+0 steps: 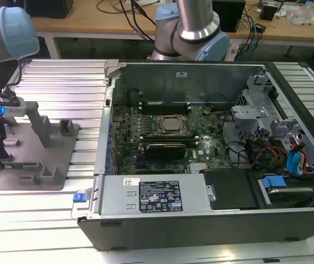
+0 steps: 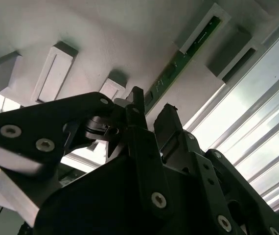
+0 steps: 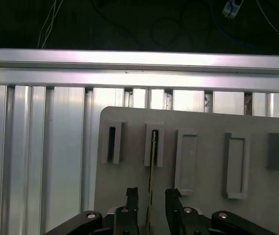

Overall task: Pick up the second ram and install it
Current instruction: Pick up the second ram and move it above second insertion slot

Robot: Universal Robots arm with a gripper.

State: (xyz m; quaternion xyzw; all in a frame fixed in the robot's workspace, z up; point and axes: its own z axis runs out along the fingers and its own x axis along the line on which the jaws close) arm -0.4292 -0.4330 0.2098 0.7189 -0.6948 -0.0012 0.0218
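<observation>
Second ram (image 2: 181, 61) stands in fixture (image 3: 208, 161); claw (image 3: 151, 193) spread astride.

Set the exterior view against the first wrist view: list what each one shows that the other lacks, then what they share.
Exterior view: the open computer case, its motherboard with the silver processor, and the arm beyond it.
First wrist view: the second ram, standing on edge with its far end in a holder, and the gripper open astride it, clear of it on both sides.
Shared: the grey fixture plate, resting on the ribbed aluminium table.
</observation>
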